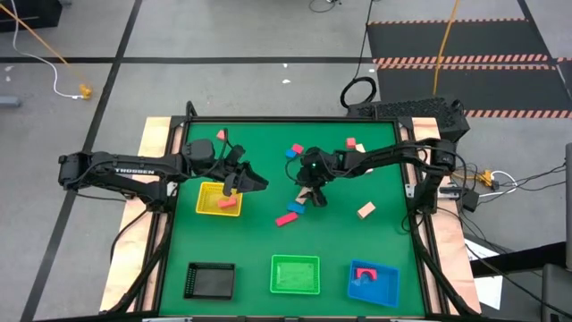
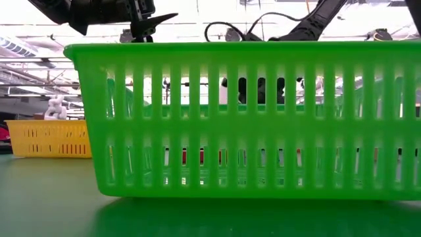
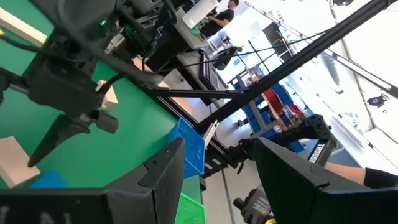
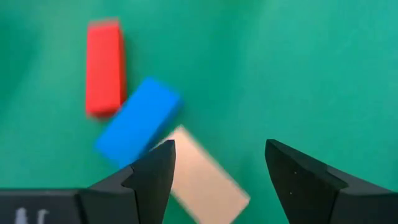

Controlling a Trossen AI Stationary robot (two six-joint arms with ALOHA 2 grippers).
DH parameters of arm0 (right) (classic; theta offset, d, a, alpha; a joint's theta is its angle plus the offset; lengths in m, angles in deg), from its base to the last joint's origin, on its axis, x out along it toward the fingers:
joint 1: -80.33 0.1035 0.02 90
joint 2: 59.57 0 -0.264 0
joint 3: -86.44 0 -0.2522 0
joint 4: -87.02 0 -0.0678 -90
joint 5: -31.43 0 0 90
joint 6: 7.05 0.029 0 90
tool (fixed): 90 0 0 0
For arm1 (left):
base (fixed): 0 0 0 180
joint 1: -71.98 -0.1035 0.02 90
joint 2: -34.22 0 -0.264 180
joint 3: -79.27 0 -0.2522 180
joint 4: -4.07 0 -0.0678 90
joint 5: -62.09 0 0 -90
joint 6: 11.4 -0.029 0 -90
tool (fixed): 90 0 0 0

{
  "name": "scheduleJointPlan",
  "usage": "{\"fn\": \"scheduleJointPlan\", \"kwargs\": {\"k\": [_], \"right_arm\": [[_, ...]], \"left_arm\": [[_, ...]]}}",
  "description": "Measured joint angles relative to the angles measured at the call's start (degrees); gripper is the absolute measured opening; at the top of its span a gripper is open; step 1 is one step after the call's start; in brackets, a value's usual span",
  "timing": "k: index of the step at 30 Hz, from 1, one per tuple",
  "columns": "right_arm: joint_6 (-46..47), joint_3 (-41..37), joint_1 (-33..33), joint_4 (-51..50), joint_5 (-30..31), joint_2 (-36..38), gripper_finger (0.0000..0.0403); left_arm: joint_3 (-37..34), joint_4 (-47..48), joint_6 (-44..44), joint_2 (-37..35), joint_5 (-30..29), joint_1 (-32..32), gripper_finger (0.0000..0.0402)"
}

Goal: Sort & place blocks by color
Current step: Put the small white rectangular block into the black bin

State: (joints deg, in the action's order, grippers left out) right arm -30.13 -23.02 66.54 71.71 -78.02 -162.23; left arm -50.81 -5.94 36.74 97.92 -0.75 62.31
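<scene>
My right gripper hovers open at mid-table, slanting down over a cream bar that lies flat on the green mat. Touching that bar's near end is a blue bar, and a red bar lies just beside it. My left gripper is open and empty, held level above the yellow tray, which has a pink block in it. More blocks lie loose: pink, blue and red, red and pink, cream.
Along the near edge stand a black tray, a green tray and a blue tray with a pink block inside. The green tray fills the low view. A person stands in the room beyond the table.
</scene>
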Motion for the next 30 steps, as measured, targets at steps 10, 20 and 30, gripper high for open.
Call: {"fn": "scheduleJointPlan", "kwargs": {"k": [10,20,30], "right_arm": [[-9.67,0.12,-0.07,-3.32,-3.4,-1.69,0.024],[1.1,0.05,-0.55,-1.98,-2.93,-1.05,0.024],[-8.28,0.12,-0.33,-2.8,-3.25,6.56,0.024]], "left_arm": [[0.0,0.05,-0.44,0.0,0.01,0.0,0.0196],[0.0,0.08,-0.42,0.01,0.0,0.0,0.0196],[0.0,0.2,-0.43,0.02,0.0,0.0,0.0196]]}}
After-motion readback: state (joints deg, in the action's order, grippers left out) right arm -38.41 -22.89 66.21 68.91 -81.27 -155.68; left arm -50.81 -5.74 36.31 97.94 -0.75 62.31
